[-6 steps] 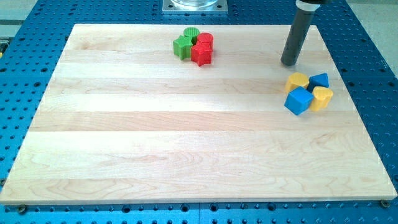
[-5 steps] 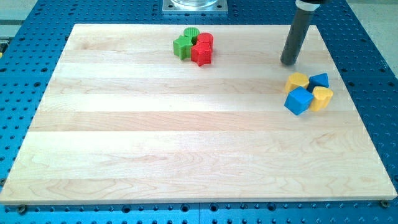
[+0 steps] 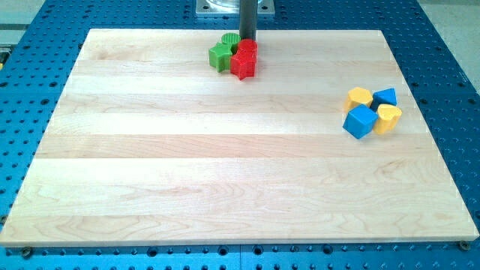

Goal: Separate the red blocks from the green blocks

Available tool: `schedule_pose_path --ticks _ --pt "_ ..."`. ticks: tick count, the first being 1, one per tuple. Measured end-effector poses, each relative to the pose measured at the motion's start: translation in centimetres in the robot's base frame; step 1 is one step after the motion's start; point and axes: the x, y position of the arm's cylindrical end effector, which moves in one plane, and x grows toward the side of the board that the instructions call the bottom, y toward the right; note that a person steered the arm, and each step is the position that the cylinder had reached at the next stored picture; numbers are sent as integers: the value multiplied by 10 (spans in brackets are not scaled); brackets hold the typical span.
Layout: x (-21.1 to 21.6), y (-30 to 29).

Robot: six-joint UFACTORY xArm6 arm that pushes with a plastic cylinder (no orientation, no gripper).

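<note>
Near the view's top, a red star-shaped block [image 3: 242, 65] and a red cylinder [image 3: 248, 49] sit pressed against a green star-shaped block [image 3: 220, 55] and a green cylinder [image 3: 230, 40] in one tight cluster. My tip [image 3: 247, 40] stands at the cluster's top edge, just behind the red cylinder and right of the green cylinder, touching or nearly touching them.
At the view's right lies a second cluster: a blue cube [image 3: 361, 121], a small blue block [image 3: 385, 97], and two yellow blocks [image 3: 359, 97] [image 3: 388, 118]. The wooden board [image 3: 225, 172] rests on a blue perforated table. A metal base plate [image 3: 233, 7] sits above the board's top edge.
My tip has moved far to the left, from above the blue and yellow cluster to the top of the red and green cluster. No block has visibly moved.
</note>
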Motion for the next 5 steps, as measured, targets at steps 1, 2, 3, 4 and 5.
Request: schedule_pose_path --ticks 1,2,3,4,5 --pt "51 0" --pt "86 0" --pt "87 0" --pt "81 10" --pt "74 30"
